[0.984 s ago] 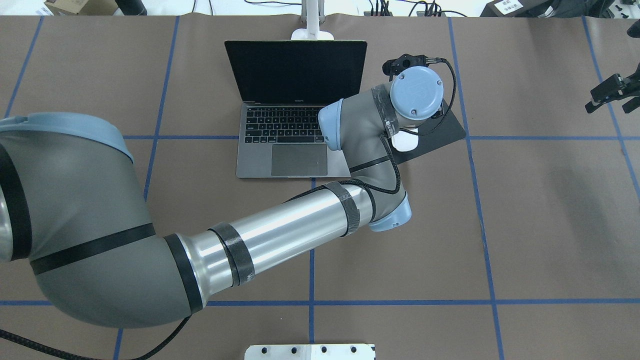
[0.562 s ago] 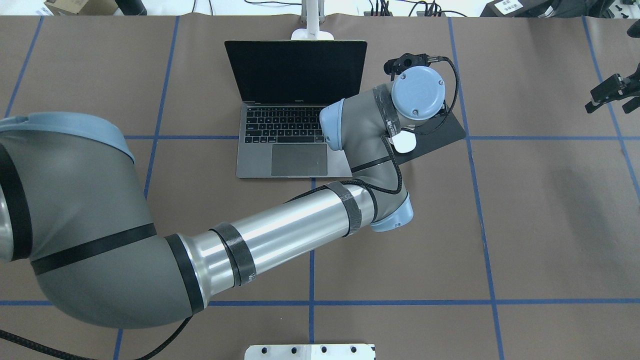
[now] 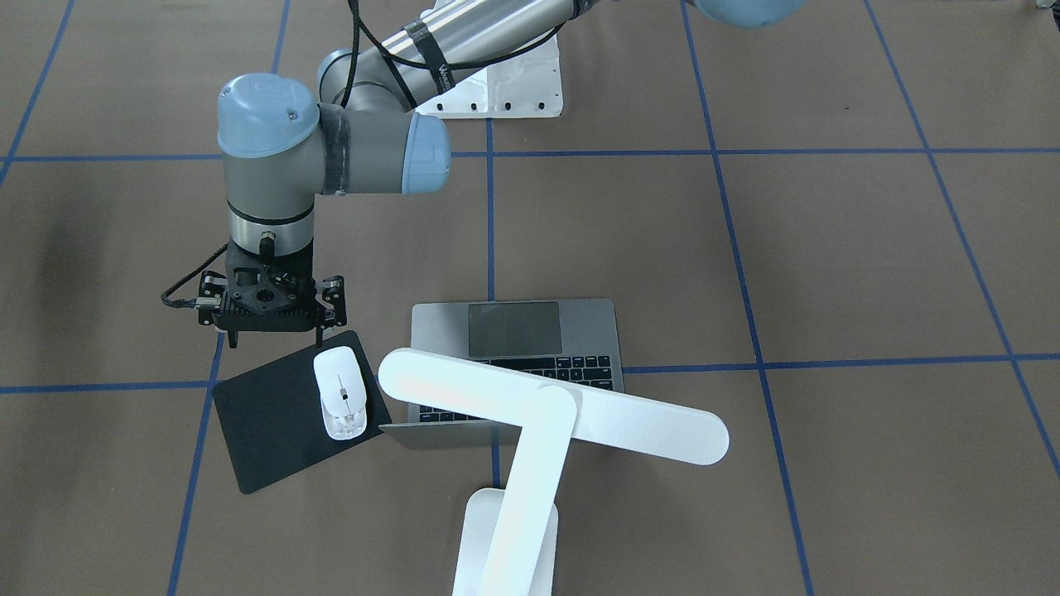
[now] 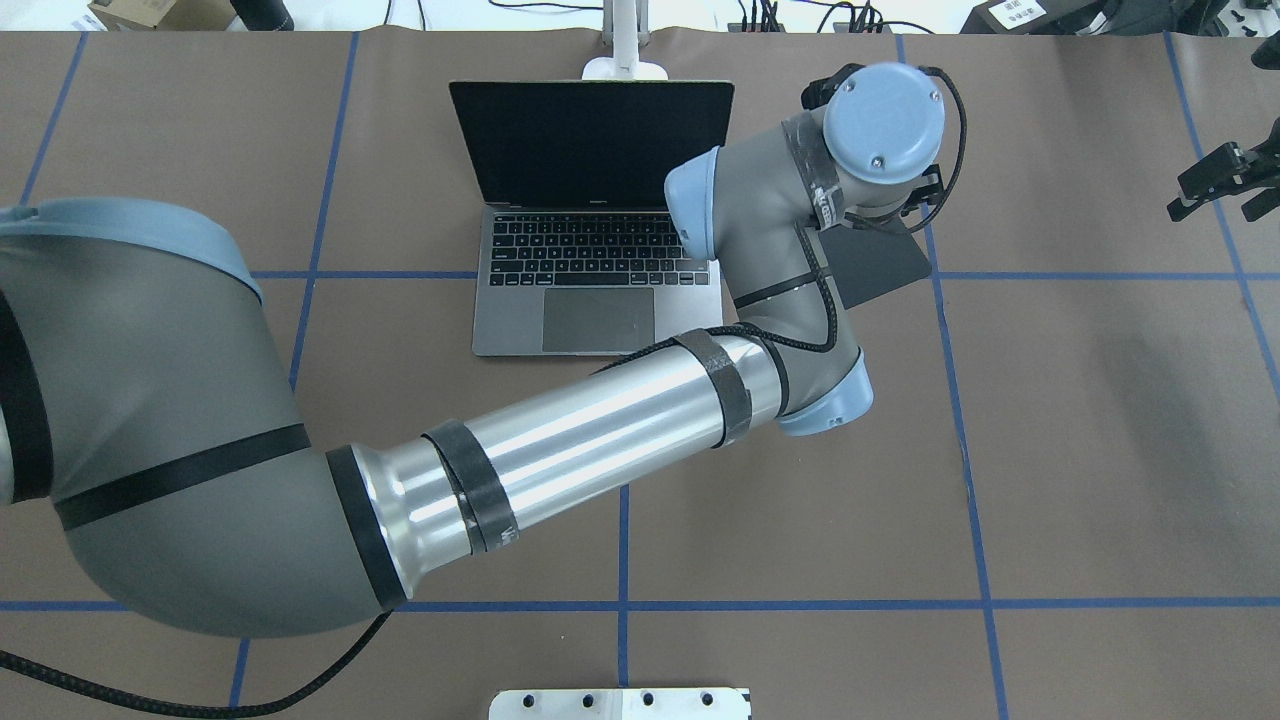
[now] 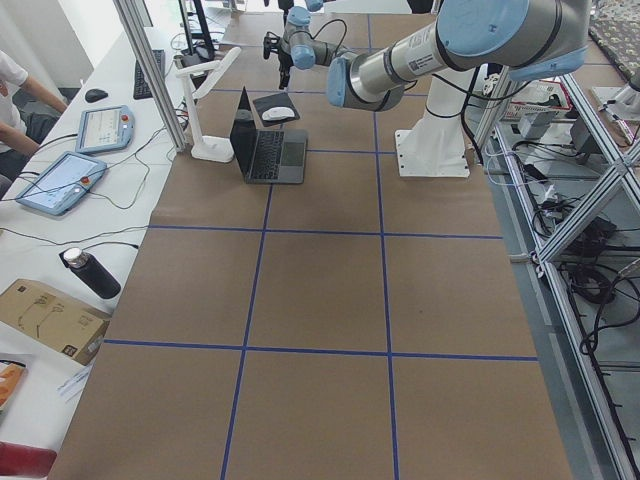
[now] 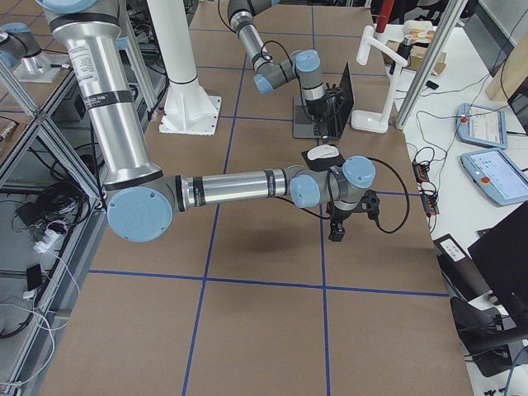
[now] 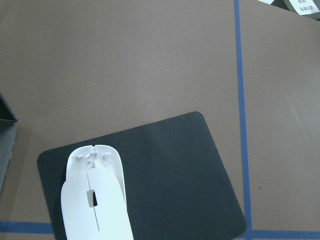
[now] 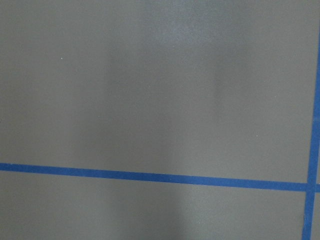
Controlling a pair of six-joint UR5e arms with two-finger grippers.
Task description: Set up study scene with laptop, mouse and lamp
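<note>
The left hand, fingers wide and empty, had just risen clear of the small glossy white mouse, left lying on the flat black square mat at three o'clock of the slim grey metal laptop from the robot's side, so I judged the mouse placed.

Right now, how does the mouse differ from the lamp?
The mouse is small and oval; the lamp is far larger, built of long flat bars. The mouse lies flat on the black mat beside the laptop; the lamp stands upright on its base, with its bar head raised high. Both are white.
</note>
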